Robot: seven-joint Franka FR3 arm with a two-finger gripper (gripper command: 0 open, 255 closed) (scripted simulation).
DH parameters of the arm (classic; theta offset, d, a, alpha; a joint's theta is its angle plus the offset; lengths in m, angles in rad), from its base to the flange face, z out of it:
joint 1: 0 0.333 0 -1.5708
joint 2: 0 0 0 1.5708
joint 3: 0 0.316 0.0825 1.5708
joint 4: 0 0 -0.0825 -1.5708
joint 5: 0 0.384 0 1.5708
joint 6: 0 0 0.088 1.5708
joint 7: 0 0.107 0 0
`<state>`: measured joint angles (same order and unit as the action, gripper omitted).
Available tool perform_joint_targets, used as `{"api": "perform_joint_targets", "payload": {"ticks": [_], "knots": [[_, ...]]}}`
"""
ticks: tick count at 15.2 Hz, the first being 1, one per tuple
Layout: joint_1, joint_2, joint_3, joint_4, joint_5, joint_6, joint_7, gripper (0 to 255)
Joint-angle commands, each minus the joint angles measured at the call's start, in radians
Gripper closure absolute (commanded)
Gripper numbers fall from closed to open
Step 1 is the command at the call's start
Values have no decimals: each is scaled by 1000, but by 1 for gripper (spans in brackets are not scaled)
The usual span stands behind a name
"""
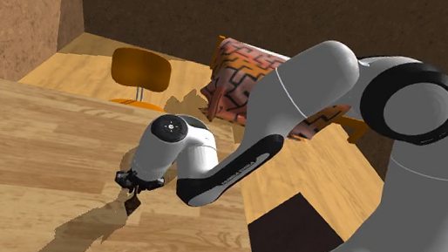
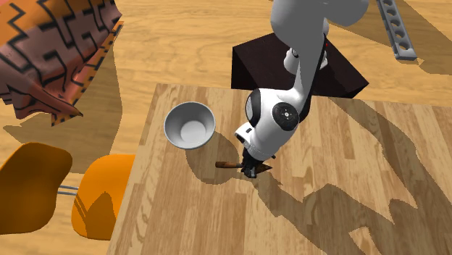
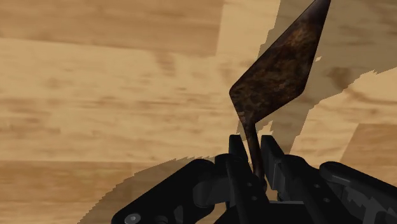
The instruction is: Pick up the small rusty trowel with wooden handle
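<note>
The small trowel (image 3: pixel 280 70) has a rusty brown pointed blade, and its thin neck runs down between my two black fingers. My gripper (image 3: pixel 254 149) is shut on that neck. In the second exterior view the trowel (image 2: pixel 226 165) lies level across the gripper (image 2: pixel 250 171), with the wooden handle sticking out toward the bowl. In the shoulder view the gripper (image 1: pixel 131 181) points down at the wooden table (image 1: pixel 26 149) with the blade (image 1: pixel 132 205) just under it. The blade's shadow falls a little to one side of it on the wood.
A grey bowl (image 2: pixel 190 124) stands on the table close to the trowel's handle end. An orange chair (image 1: pixel 140 71) and an orange patterned cushion (image 1: pixel 245 84) sit beyond the table's far edge. My dark stand (image 2: pixel 290 61) adjoins the table.
</note>
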<state>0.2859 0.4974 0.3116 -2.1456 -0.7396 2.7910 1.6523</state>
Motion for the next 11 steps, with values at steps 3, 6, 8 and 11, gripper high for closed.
{"api": "perform_joint_targets", "payload": {"ticks": [3, 6, 8, 11], "knots": [[0, 2, 0, -1, 0, 0, 0, 255], [1, 3, -1, 1, -1, 0, 1, 255], [-15, -20, 19, -7, 23, -16, -20, 255], [-38, -55, 49, -17, 60, -40, -53, 255]]}}
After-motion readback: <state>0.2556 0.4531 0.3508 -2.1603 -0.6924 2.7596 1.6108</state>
